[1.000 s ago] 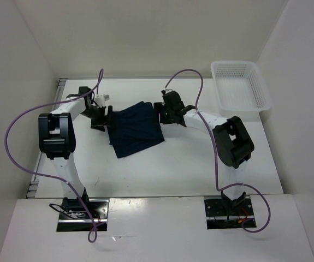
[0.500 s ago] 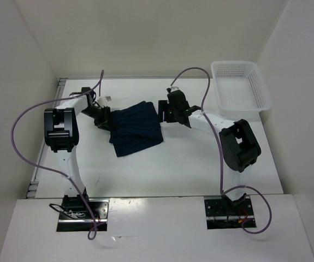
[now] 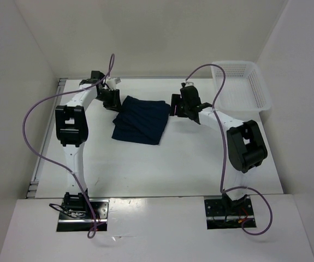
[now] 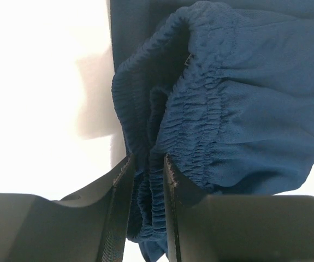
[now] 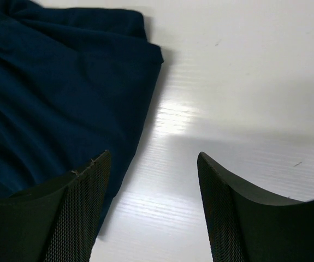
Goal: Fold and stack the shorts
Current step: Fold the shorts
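Observation:
The dark navy shorts point(image 3: 141, 120) lie folded into a rough rectangle on the white table, toward the back middle. My left gripper point(image 3: 114, 102) sits at their back left corner, shut on the gathered elastic waistband point(image 4: 151, 180), which bunches up between its fingers. My right gripper point(image 3: 173, 107) is open and empty just right of the shorts' back right corner. In the right wrist view the shorts point(image 5: 53, 98) fill the left side, with bare table between the fingertips point(image 5: 91, 180).
A white mesh basket point(image 3: 240, 84) stands at the back right of the table point(image 3: 162, 164). White walls close in the back and both sides. Purple cables loop above both arms.
Both arms have moved toward the back of the table. The shorts have shifted back and right with the left gripper and now lie flatter and squarer. The right gripper has drawn slightly right of the cloth.

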